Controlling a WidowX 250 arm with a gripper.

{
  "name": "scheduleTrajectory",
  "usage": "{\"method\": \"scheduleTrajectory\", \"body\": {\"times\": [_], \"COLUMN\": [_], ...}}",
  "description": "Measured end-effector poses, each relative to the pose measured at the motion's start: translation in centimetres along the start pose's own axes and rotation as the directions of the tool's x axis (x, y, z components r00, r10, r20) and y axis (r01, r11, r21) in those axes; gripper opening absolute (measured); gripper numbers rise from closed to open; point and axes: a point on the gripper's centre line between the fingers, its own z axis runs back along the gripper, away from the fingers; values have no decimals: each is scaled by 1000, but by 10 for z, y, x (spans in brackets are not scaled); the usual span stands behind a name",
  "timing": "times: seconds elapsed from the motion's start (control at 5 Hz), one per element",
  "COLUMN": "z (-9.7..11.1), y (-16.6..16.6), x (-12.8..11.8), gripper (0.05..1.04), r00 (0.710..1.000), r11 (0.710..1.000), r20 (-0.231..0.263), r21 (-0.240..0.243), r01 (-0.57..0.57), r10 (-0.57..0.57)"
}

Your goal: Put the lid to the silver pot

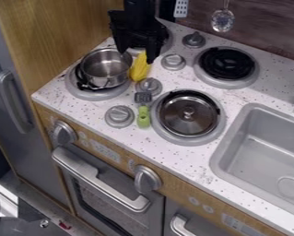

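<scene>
Lid (188,120) lies knob-up on burner (215,130), dark ctr. w/ shiny rim; silver pot (104,69) stands open-topped; hand (136,55) spread.

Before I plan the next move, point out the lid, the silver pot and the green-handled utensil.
Lid (188,112): camera view, on its central knob.
Silver pot (105,68): camera view, on its bare inside.
Green-handled utensil (143,117): camera view, on its green handle.

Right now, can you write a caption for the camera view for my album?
An open silver pot, yellow toy corn beside it, and a round lid resting on another burner.
</scene>
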Motion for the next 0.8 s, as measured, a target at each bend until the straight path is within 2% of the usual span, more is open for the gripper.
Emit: {"method": "scheduleTrajectory", "body": {"times": [0.4,0.6,0.8], "z": [-28,-39,-50], "y": [-14,-40,-63], "x": [-17,-25,-32], "gripper": [999,999,999], "r00": [998,996,994], "r11": [999,997,994], "r20": [-68,-75,-57], "r21": [-35,-59,-63], "r01": [5,51,88], "r10": [-7,-56,-92]}}
